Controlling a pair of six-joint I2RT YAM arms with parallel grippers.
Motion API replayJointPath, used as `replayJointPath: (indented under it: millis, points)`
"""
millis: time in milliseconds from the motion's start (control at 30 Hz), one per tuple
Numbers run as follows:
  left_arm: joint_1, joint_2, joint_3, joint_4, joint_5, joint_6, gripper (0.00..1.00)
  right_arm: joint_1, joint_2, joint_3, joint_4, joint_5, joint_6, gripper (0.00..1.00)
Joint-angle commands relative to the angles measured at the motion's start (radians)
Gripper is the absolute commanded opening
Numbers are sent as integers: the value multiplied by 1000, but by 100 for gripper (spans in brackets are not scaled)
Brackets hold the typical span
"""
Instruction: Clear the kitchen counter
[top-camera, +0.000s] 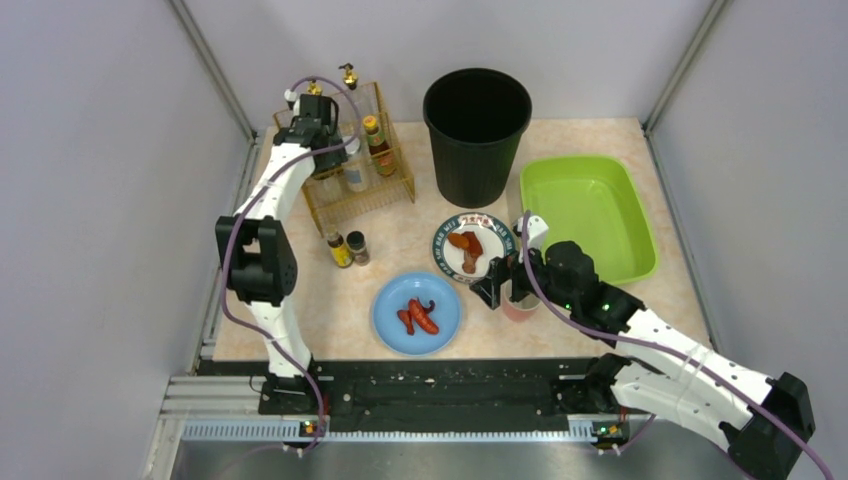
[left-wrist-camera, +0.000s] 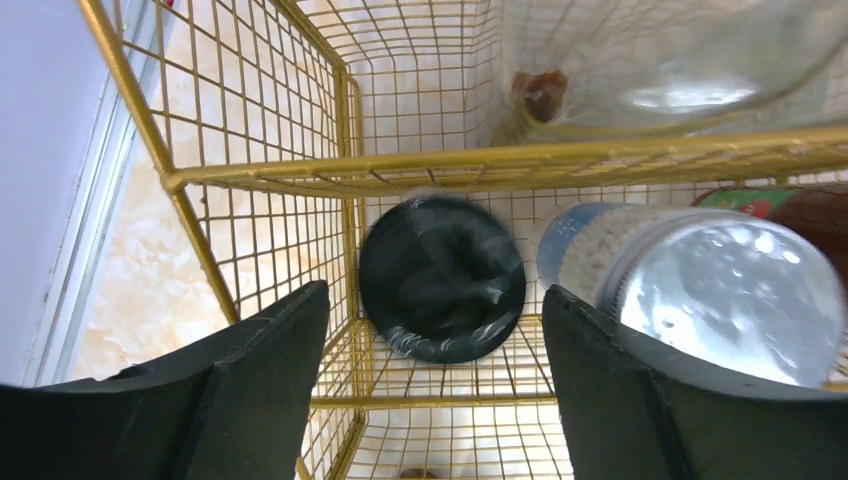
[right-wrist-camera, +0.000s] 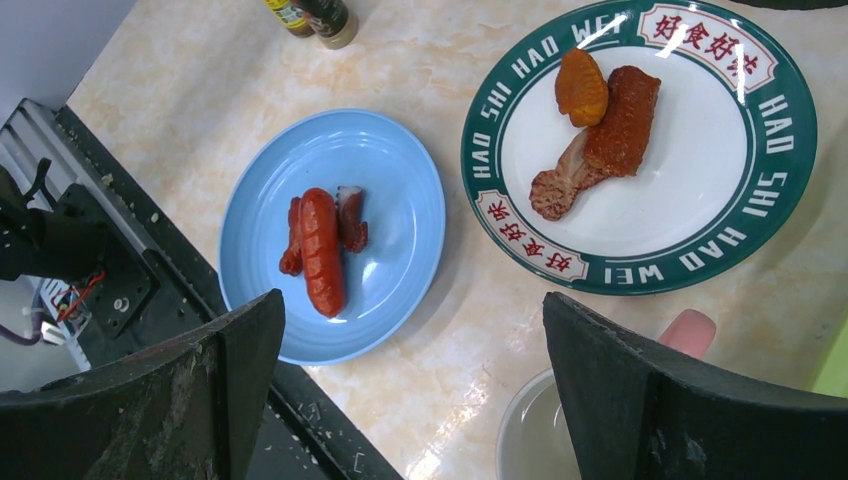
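Robot test cell dressed up as a kitchen. Landmark: black bin (top-camera: 476, 130), at the back of the speckled beige kitchen counter (top-camera: 330, 290).
- Left of bin: gold wire rack (top-camera: 372, 198) holding condiment bottles.
- Right of bin: lime-green tray (top-camera: 590, 215).
- In front of bin: green-rimmed plate (top-camera: 490, 225) and blue plate (top-camera: 390, 300), food on both.
- Around: bare grey panel walls (top-camera: 100, 150), aluminium posts (top-camera: 210, 68).
- Well in front of bin: black rail strip (top-camera: 450, 395) carrying two robot arms.

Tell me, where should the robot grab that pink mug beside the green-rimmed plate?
Probably the rim, coming straight down from above. The pink mug stands upright with its mouth open, so one of the jaws can slip inside and one outside the wall. Keep off the handle, which sticks out on one side.
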Motion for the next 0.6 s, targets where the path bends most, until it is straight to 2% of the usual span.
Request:
replayJointPath:
  millis: [0, 33, 67, 100, 267, 367, 433, 567]
  points:
    - [-2, -109, 24, -9, 25, 17, 85, 4, -24, 4, 38, 0, 6, 99]
    - [-2, -112, 31, -18, 30, 17, 87, 4, -23, 5, 38, -1, 5, 99]
    - [-2, -119, 35, -21, 36, 18, 97, 4, -23, 6, 37, -2, 4, 99]
    - [-2, -126, 35, -21, 38, 19, 99, 4, -23, 9, 36, -3, 6, 99]
    - [-3, -178, 40, -42, 47, 25, 99, 4, -26, 13, 33, -5, 6, 99]
    - [-3, -243, 15, -41, 106, 44, 99, 4, -22, 16, 34, -10, 7, 99]
    - [-6, -301, -34, -25, 178, 48, 99, 4, -18, 19, 33, -12, 7, 99]
    - [-24, -433, -180, 29, 208, 45, 99, 4, -18, 22, 33, -9, 6, 99]
